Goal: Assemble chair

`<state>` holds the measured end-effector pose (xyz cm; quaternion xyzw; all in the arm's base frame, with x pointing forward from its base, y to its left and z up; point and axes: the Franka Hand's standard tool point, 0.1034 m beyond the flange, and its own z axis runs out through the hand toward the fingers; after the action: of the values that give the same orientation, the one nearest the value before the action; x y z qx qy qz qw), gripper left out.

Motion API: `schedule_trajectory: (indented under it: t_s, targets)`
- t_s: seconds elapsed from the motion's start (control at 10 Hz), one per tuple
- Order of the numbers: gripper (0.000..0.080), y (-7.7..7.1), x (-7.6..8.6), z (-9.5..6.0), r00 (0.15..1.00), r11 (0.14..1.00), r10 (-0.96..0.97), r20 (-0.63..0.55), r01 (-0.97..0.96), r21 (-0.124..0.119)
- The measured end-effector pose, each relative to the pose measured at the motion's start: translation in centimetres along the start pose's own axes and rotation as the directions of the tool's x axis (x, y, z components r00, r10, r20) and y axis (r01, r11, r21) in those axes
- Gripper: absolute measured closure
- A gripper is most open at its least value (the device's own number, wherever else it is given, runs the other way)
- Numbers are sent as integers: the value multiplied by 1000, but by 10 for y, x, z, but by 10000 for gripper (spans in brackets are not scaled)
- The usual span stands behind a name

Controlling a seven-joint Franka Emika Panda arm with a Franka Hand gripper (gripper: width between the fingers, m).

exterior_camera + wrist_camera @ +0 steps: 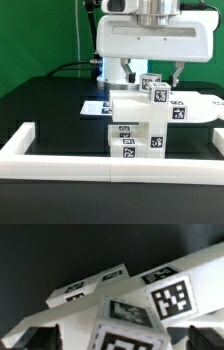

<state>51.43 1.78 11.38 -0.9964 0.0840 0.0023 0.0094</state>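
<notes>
Above the chair: gripper (148,76) hangs, fingers spread, pinching nothing.
Chair (140,125): lies partly built on the black table (40,105), just behind the white border rail (60,160).
Advice: lift straight up, avoid nudging blocks.

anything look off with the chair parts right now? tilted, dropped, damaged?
Nothing damaged or spilled. The partly built chair lies tipped over against the white border rail, a tagged block on top. The gripper sits open around that block.
</notes>
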Motion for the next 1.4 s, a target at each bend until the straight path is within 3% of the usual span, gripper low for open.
schedule_trajectory:
  t_s: [0.4, 0.9, 1.3, 1.4]
  targets:
    - [151, -2, 0, 0, 957, 956, -292, 0, 292, -3]
    - [151, 1, 0, 1, 774, 773, -634, 4, 634, -11]
    - [151, 3, 1, 1, 638, 638, -770, 8, 770, -11]
    - [151, 3, 1, 1, 640, 640, -768, 9, 768, -11]
